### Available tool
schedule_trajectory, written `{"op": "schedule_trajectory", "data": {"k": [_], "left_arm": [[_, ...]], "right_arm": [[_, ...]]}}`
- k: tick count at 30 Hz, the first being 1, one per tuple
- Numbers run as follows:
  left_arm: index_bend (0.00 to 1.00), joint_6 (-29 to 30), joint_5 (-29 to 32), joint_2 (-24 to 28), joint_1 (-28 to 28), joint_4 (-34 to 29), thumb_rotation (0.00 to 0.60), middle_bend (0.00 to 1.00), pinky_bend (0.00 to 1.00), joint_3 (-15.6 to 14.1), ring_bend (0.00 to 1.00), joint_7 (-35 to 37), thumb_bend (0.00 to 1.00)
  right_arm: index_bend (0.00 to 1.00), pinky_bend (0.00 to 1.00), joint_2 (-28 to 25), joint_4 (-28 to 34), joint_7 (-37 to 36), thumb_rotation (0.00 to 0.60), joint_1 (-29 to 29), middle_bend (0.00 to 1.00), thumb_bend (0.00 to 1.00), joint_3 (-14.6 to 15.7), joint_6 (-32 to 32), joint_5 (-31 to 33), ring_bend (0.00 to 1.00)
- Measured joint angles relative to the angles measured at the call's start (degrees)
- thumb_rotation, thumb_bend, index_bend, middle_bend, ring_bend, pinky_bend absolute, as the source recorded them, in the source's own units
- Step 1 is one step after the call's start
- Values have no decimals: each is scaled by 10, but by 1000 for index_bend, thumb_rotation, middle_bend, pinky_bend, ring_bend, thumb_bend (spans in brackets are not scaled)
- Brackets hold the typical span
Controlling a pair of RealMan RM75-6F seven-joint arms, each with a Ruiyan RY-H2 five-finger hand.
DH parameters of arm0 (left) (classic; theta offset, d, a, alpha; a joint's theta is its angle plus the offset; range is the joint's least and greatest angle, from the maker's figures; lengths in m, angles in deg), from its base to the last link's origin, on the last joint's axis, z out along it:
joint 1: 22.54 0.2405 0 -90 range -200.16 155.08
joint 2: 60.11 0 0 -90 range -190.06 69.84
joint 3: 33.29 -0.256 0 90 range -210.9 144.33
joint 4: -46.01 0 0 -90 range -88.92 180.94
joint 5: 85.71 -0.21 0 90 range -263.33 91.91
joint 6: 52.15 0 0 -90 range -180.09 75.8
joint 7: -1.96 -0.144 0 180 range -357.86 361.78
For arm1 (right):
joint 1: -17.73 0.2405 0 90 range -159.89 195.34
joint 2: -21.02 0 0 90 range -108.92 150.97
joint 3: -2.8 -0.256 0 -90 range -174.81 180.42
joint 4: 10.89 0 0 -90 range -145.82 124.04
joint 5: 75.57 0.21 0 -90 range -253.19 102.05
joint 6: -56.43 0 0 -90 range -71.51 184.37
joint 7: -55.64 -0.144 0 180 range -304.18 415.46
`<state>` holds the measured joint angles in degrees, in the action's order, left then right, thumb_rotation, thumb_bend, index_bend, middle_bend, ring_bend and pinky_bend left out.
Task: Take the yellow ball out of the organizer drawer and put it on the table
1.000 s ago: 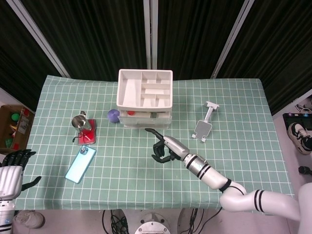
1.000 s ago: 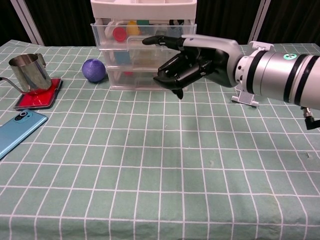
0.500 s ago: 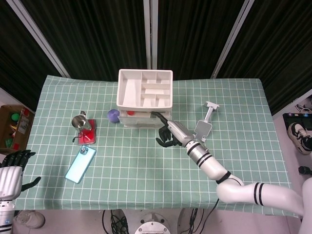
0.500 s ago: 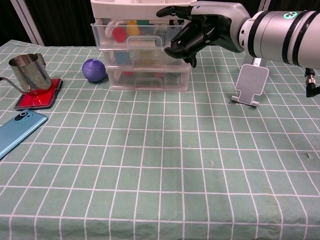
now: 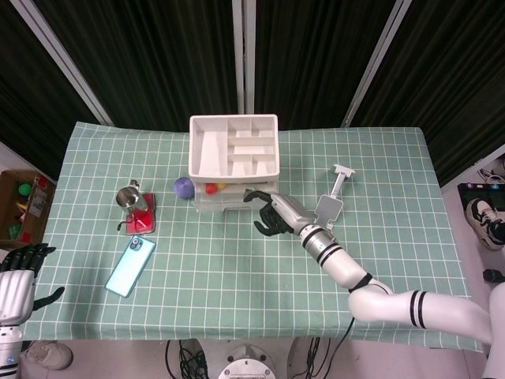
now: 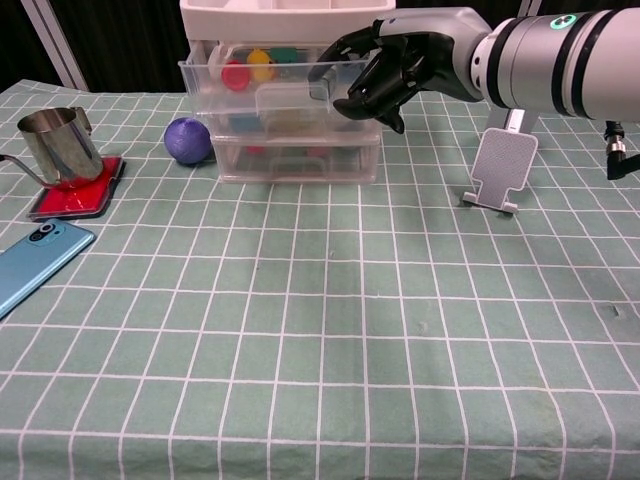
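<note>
The clear organizer with a white tray top stands at the back of the table. Its top drawer is pulled partly out. Inside lies the yellow ball, between a red ball and a green block. My right hand is at the drawer's front right corner, fingers hooked over its rim. My left hand hangs off the table's near left corner, fingers apart and holding nothing.
A purple ball sits left of the organizer. Further left a steel cup stands on a red coaster, with a blue phone nearer. A grey phone stand is right of the organizer.
My right hand went across to the top drawer's front, hooked its rim and drew the drawer outward. The balls inside now show from above. The left hand stayed put.
</note>
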<state>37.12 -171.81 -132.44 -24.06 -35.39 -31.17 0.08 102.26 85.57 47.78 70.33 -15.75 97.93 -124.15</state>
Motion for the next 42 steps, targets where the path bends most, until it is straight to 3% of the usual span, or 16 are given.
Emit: {"op": "schedule_trajectory", "data": {"k": [21,24,27,30,34,37,42], "left_arm": [[235,-5,-2,-2,-5,0,600,193,176,2,151,-3,21],[235,-5,-1,-2,-5,0,600,193,176,3,151,-2,21],[236,-4,0,-2,-5,1,600,193,176,3,151,-1,21],[236,-2,0,-2,-3,2,600,193,175,2,151,1,21],[236,4,-1,-1,0,2,600,193,176,2,151,2,21],[236,11,-2,0,4,1,600,193,176,1,151,3,21],[235,19,-4,1,10,-4,600,193,176,-1,151,1,20]], "right_arm": [[305,707,-79,107,-51,600,-63,783,371,38,-11,-105,713],[211,707,-86,109,-55,600,-67,783,360,40,-13,-115,712],[35,707,-94,109,-51,600,-69,782,237,41,-8,-127,710],[0,707,-111,117,-37,600,-71,781,178,42,-1,-143,710],[17,716,-160,146,-10,600,-66,792,178,40,-5,-162,734],[105,767,-206,168,29,600,-52,829,189,31,-9,-168,783],[190,829,-227,175,138,600,-5,870,194,19,-7,-149,830]]}}
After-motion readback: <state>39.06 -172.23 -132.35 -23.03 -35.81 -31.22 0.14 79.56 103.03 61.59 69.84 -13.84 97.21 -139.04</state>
